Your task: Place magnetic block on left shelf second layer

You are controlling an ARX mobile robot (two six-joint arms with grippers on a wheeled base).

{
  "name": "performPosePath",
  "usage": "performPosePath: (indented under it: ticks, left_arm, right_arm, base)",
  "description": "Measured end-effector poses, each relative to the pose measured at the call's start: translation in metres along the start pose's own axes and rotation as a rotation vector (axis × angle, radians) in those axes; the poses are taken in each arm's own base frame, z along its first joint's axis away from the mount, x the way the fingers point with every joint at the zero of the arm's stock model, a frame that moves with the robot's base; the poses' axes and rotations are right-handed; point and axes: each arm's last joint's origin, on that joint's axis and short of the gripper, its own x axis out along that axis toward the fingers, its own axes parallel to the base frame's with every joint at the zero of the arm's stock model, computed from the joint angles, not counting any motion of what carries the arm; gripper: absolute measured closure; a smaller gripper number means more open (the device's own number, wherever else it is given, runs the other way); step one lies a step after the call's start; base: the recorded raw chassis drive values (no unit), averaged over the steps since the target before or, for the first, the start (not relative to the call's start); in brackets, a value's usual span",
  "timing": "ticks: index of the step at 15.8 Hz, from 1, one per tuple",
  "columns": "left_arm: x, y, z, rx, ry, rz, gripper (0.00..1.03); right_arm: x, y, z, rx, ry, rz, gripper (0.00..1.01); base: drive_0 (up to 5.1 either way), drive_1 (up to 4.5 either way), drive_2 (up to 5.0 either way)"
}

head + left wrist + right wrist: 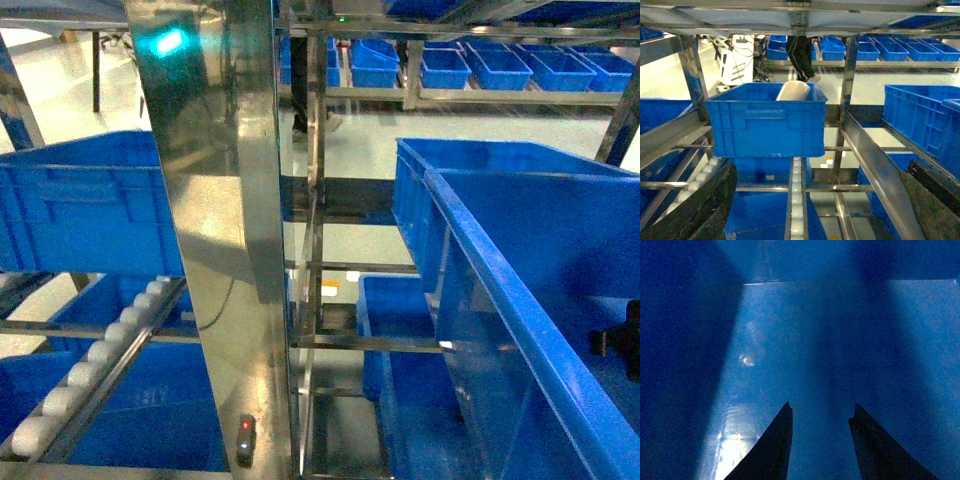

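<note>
Right gripper (820,440), jaws parted and empty, hangs inside a blue crate (805,340); left gripper (805,220) spread wide before the left shelf (215,250). Magnetic block unseen. Likely search stage: locating the block comes next.

One white cylinder (793,90) in blue crate (767,122); two roller rails; two dark fingers (767,450) per gripper.

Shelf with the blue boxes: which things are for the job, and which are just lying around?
For the job:
left shelf
left gripper, open
right gripper, open, inside a big blue crate
The magnetic block is not in sight.

Just lying about:
white roll
person's legs
small blue bins at the back
white machine
</note>
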Motion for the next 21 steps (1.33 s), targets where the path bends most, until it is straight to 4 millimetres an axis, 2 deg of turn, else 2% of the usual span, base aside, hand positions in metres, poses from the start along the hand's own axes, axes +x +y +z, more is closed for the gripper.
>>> performPosePath:
  ticks: [2,4,7,10,11,13,18,21]
  left_arm:
    - [0.000,0.000,0.000,0.000,0.000,0.000,0.05]
    - [0.000,0.000,0.000,0.000,0.000,0.000,0.05]
    - [0.000,0.000,0.000,0.000,0.000,0.000,0.05]
    - [0.000,0.000,0.000,0.000,0.000,0.000,0.05]
    - [0.000,0.000,0.000,0.000,0.000,0.000,0.05]
    - [0.000,0.000,0.000,0.000,0.000,0.000,0.05]
    - [0.000,0.000,0.000,0.000,0.000,0.001,0.05]
    - [0.000,0.000,0.000,0.000,0.000,0.000,0.05]
  right_arm:
    - [0.000,-0.001,0.000,-0.005,-0.004,-0.004,0.70]
    - [0.000,-0.002,0.001,-0.010,-0.013,-0.006,0.65]
    - [-0.010,-0.004,0.007,-0.044,-0.090,-0.020,0.34]
    - [-0.036,-0.005,0.005,-0.113,-0.169,-0.036,0.01]
    - [-0.045,-0.004,0.003,-0.122,-0.176,-0.026,0.04]
    - [-0.060,-0.003,0.001,-0.125,-0.191,-0.002,0.03]
    - [-0.075,0.006,0.011,-0.139,-0.222,0.018,0.03]
    - [-0.112,0.015,0.031,-0.153,-0.367,0.026,0.03]
  base:
    - [0.0,4.30,-4.3]
    - [0.0,4.30,-4.3]
    - [0.0,0.00,0.0]
    - [0.0,0.00,0.0]
    - [0.0,0.00,0.0]
    - [0.0,0.00,0.0]
    - [0.0,0.00,0.0]
    - [0.0,0.00,0.0]
